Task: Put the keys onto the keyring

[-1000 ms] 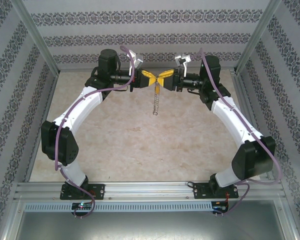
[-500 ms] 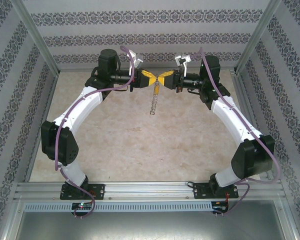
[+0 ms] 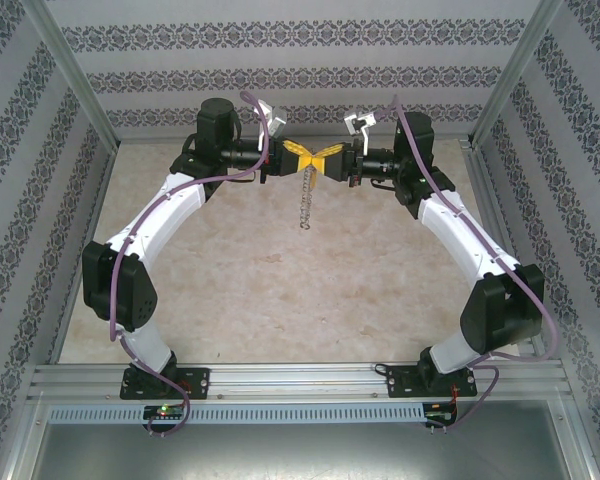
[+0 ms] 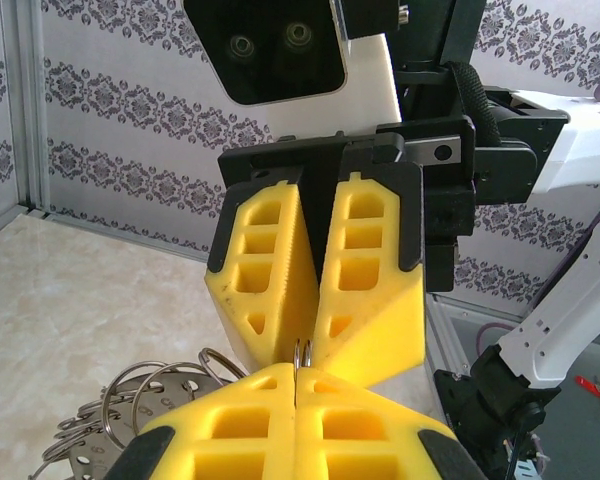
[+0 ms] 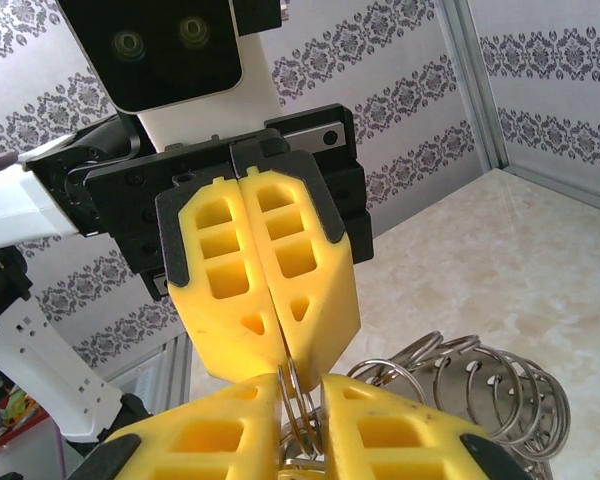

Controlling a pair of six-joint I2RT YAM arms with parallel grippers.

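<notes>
- Small nudge left for the right gripper (image 3: 325, 157) since a second ago, jaws drawn in narrower; slight swing left for the dangling keyring (image 3: 305, 198) too.
- Up in mid-air right now, that keyring, hanging as a silvery string of loops below the meeting yellow fingers, well above the table (image 3: 230, 290).
- From the left wrist: clamped hard on one thin ring wire by the left gripper (image 4: 296, 372), no gap between its fingers, more loops bunched low on the left.
- From the right wrist: narrow gap only, ring loops loose inside it, spare loops fanned out to the right.
- Tip to tip for both grippers, toward the far end of the table.
- Patterned walls (image 3: 310, 75) all round.
</notes>
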